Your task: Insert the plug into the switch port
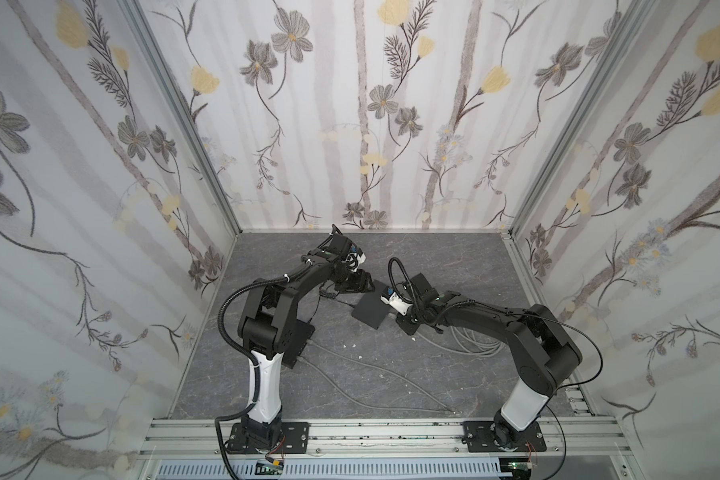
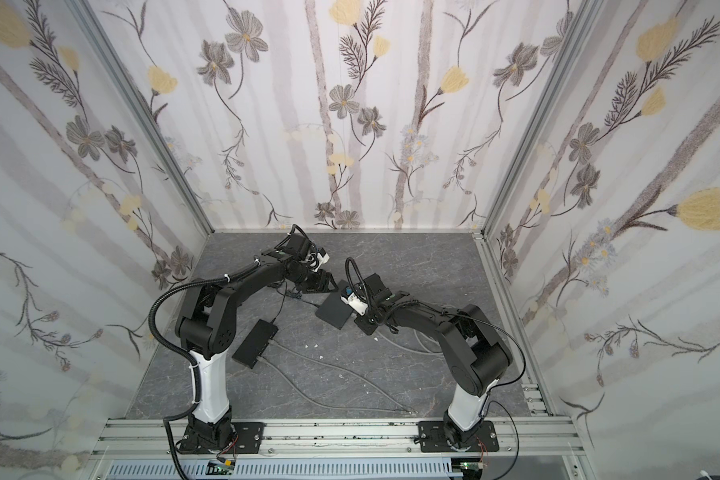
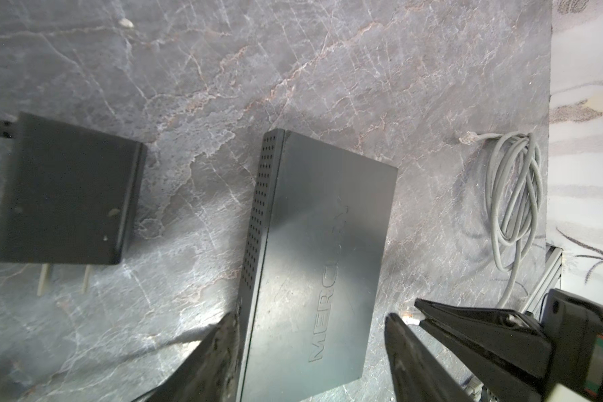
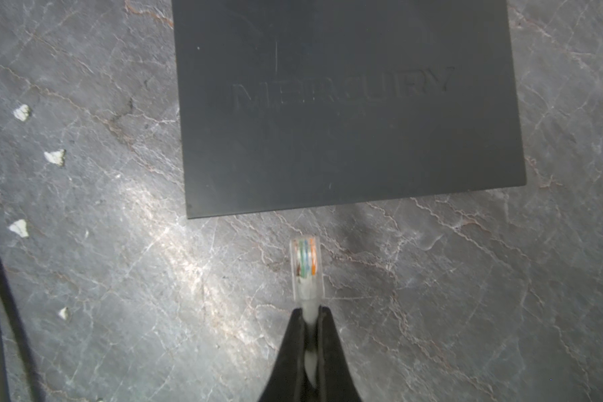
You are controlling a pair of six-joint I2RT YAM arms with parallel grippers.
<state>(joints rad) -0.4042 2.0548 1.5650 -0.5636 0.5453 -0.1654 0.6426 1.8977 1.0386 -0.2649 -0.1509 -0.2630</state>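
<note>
**Top views.** The left tool (image 1: pixel 366 282) sits low over the grey table (image 1: pixel 454 257), at the far end of the black switch (image 1: pixel 368 312). The right tool (image 1: pixel 390 317) points at the switch's near side, with its tips just short of it. Both sets of jaws are too small to read here. A coil of grey cable (image 1: pixel 470 345) lies behind the right tool, under its arm.

**Left wrist view.** The left tool (image 3: pixel 314 315) has its fingers well apart, straddling the switch (image 3: pixel 321 243). One finger is against the vented side and the other is just beside the opposite edge. I cannot tell whether they press it. To one side of this tool, the right tool (image 3: pixel 419 308) carries the clear plug (image 3: pixel 411 317), close by the switch. To the other side, apart from the switch, lies a black power adapter (image 3: pixel 67 191) with two prongs showing.

**Right wrist view.** The right tool (image 4: pixel 310 313) is pinched tight on the grey lead directly behind the plug (image 4: pixel 306 268). The plug juts straight ahead of the tips, its coloured wires visible. The switch (image 4: pixel 345 104) lies just ahead of the plug with a strip of bare table between, so the plug is not yet in. White scraps (image 4: pixel 21 112) lie off to the side.
</note>
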